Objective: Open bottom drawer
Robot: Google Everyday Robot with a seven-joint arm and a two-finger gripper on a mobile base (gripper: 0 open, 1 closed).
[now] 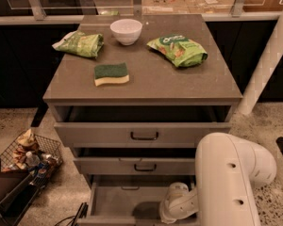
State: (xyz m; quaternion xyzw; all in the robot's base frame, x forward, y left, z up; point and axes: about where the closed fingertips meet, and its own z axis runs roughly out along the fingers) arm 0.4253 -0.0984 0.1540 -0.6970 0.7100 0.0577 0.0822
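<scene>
The bottom drawer (118,200) is the lowest of three grey drawers and stands pulled out, its pale grey inside showing. Its front runs along the bottom edge of the camera view. My gripper (153,214) is at the right part of that front, low in the view, mostly hidden behind my white wrist (175,202). The drawer's own handle is hidden. The middle drawer (141,166) and the top drawer (144,134) are each out a little, with black bar handles.
On the cabinet top (146,86) lie a white bowl (126,30), two green bags (80,44) (178,49) and a green-yellow sponge (112,74). A wire basket of items (28,154) stands on the floor at left. A white post (269,62) stands at right.
</scene>
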